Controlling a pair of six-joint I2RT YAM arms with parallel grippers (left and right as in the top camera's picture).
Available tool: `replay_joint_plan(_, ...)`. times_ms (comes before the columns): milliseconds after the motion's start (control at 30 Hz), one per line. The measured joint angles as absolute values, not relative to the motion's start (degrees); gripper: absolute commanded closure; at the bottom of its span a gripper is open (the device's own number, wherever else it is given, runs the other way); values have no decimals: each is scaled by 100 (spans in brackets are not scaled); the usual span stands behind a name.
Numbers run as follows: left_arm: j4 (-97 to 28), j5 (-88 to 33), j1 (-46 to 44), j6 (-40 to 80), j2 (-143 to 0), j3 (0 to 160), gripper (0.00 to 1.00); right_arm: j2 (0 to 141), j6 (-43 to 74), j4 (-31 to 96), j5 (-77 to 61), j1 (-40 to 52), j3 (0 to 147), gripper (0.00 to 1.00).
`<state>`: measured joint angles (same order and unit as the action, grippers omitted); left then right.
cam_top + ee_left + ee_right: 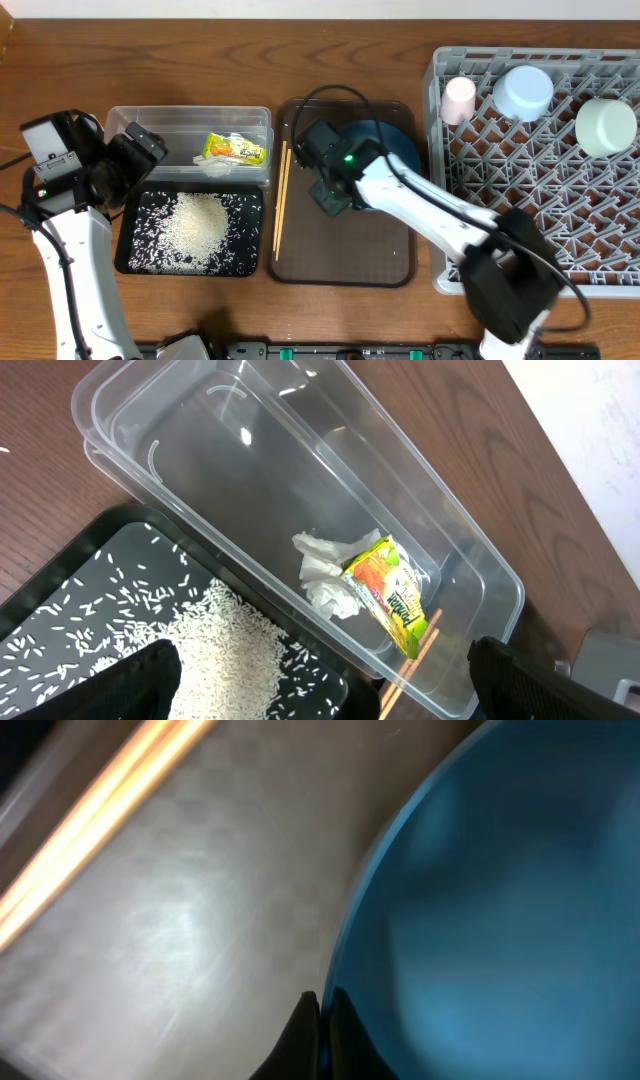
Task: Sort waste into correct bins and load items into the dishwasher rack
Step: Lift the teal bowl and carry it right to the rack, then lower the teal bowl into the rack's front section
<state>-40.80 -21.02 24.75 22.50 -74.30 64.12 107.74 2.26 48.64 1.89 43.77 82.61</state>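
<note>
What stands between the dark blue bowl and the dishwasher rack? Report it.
Nothing visible lies between them. The right gripper grips the dark blue bowl by its rim on the brown tray, beside the dishwasher rack. Only its wall must be cleared; pink cup, light blue bowl and pale green bowl sit at its far side.

Overhead view is lit brightly and evenly, and is kept sharp, with shadows soft. Small glare spots are seen on the clear tub (200,470). Right wrist view is badly blurred: a bright orange streak is smeared upper left, and the dark blue bowl (500,920) is out of focus.
</note>
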Motion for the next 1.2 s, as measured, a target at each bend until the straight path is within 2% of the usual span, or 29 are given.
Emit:
replay_joint_plan(133, -4077, -2102, 2475, 2252, -7430, 6412, 5, 9673, 143, 5240, 287, 4353, 8479, 99)
replay_joint_plan(267, -4077, -2102, 2475, 2252, -7430, 6412, 5, 8287, 54, 5555, 434, 3911, 8739, 99)
replay_joint_plan(400, -4075, -2102, 2475, 2252, -7432, 6412, 5, 7133, 21, 6069, 279, 2915, 8814, 99)
replay_joint_plan(533, -4077, -2102, 2475, 2252, -7432, 6412, 5, 6543, -3, 6573, -565, 1708, 8814, 99)
replay_joint_plan(800, -4077, -2102, 2475, 2252, -7432, 6412, 5, 6455, -543, 6982, -3105, -10, 8750, 99)
replay_joint_plan(1200, -4077, -2102, 2475, 2250, -7432, 6412, 5, 7264, -1387, 6967, -5478, -878, 7817, 99)
